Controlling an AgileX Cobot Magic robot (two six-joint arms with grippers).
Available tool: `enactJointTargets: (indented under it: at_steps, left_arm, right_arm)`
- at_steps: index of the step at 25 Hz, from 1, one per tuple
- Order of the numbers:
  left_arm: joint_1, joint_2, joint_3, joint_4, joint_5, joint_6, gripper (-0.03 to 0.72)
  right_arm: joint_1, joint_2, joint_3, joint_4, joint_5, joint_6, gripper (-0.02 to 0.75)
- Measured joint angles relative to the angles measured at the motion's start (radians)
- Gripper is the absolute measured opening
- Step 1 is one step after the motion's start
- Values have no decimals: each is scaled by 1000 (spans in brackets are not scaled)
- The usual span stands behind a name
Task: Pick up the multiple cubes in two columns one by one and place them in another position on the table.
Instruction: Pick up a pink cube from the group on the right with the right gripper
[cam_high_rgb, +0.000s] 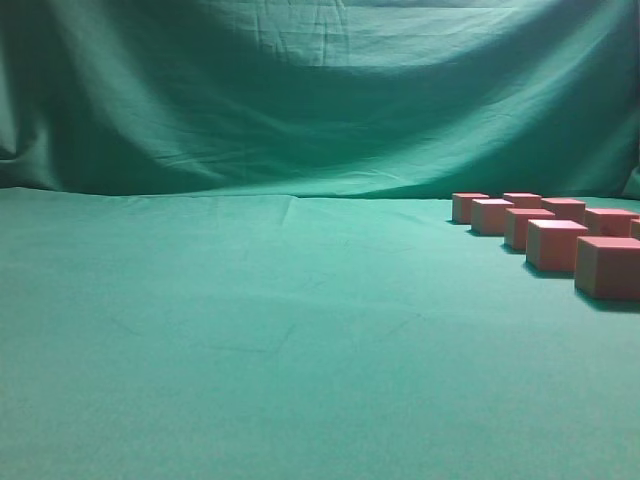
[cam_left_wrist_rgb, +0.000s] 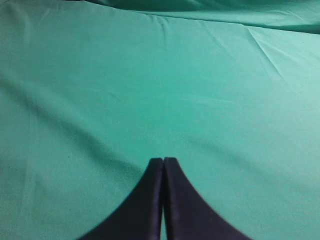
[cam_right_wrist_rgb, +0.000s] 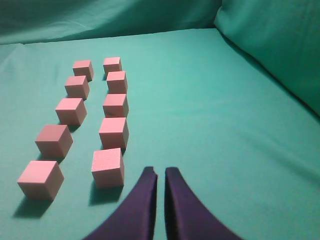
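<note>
Several pink-tan cubes stand in two columns on the green table (cam_high_rgb: 250, 330). In the exterior view they sit at the far right (cam_high_rgb: 556, 244). In the right wrist view the left column (cam_right_wrist_rgb: 70, 110) and the right column (cam_right_wrist_rgb: 114, 105) run away from me. My right gripper (cam_right_wrist_rgb: 161, 171) hovers just right of the nearest cube (cam_right_wrist_rgb: 108, 167), its fingers empty with only a thin slit between them. My left gripper (cam_left_wrist_rgb: 163, 161) is shut and empty over bare cloth, and no cubes show in its view. Neither arm shows in the exterior view.
The green cloth backdrop (cam_high_rgb: 320, 90) rises behind the table and also stands as a draped wall at the right in the right wrist view (cam_right_wrist_rgb: 270, 45). Bare cloth stretches across the left and middle of the table.
</note>
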Motion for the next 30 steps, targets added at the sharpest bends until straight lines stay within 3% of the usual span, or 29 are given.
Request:
enactJointTargets:
  at_steps: [26,30]
  left_arm:
    - [0,0,0,0,0,0,0]
    - [0,0,0,0,0,0,0]
  right_arm:
    - [0,0,0,2,0,0,59]
    - [0,0,0,101,-56,2,59]
